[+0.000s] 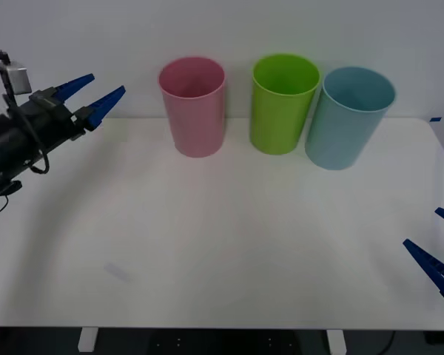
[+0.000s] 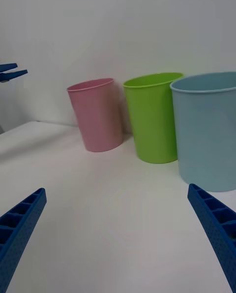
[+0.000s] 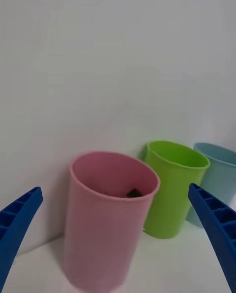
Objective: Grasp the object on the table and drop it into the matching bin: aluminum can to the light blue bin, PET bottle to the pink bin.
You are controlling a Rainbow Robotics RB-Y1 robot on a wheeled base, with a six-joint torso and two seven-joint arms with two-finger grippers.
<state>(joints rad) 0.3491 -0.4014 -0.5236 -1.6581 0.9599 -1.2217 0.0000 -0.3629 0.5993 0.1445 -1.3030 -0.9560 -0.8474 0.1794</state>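
Front view. White table carries three bins in a row along its far edge: pink bin at about 11 o'clock from table centre, lime-green bin at 12 to 1 o'clock, light blue bin at about 1 o'clock. Green and blue stand just beside each other; pink is a little apart from green. Left gripper is raised at the table's far left, at 9 o'clock from the pink bin, blue fingers spread and holding nothing. Right gripper is raised at the right edge, at about 4 o'clock from table centre, fingers apart, nothing between them.

Right wrist view. Right gripper released, both ribbed fingers wide apart over bare tabletop. Ahead stand the pink bin, the lime-green bin and the light blue bin, blue nearest. The left gripper's tips show far off.

Left wrist view. Left gripper released, fingers wide apart, facing the pink bin from close range. Inside the bin's mouth a small dark item lies low against the far wall, apparently the PET bottle, though too small to confirm. Lime-green bin and light blue bin stand beyond.
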